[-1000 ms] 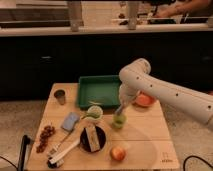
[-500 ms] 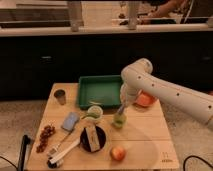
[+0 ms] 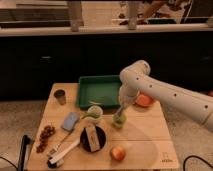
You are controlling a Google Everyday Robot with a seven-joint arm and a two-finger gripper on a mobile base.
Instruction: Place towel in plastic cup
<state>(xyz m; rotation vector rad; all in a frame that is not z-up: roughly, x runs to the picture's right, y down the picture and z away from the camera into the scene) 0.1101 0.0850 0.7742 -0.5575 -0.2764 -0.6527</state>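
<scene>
The white arm [image 3: 165, 92] enters from the right edge of the frame and bends down at centre, ending in the gripper [image 3: 120, 113] just above the middle of the wooden table [image 3: 145, 135]. The gripper sits directly over a small green cup [image 3: 119, 120]; whether anything is held there cannot be determined. The towel cannot be positively identified; pale material shows at a second, light-coloured cup [image 3: 94, 114] just left of the gripper. Behind both, a green tray [image 3: 99, 90] occupies the table's upper centre. An orange object [image 3: 144, 100] lies right of the tray, partly behind the arm. A small metal cup [image 3: 60, 96] stands at upper left. Lower left holds a blue sponge [image 3: 70, 121], a cluster of grapes [image 3: 45, 137] and a white-handled brush [image 3: 62, 152]. A dark plate [image 3: 93, 138] and an apple [image 3: 118, 153] lie lower centre.
</scene>
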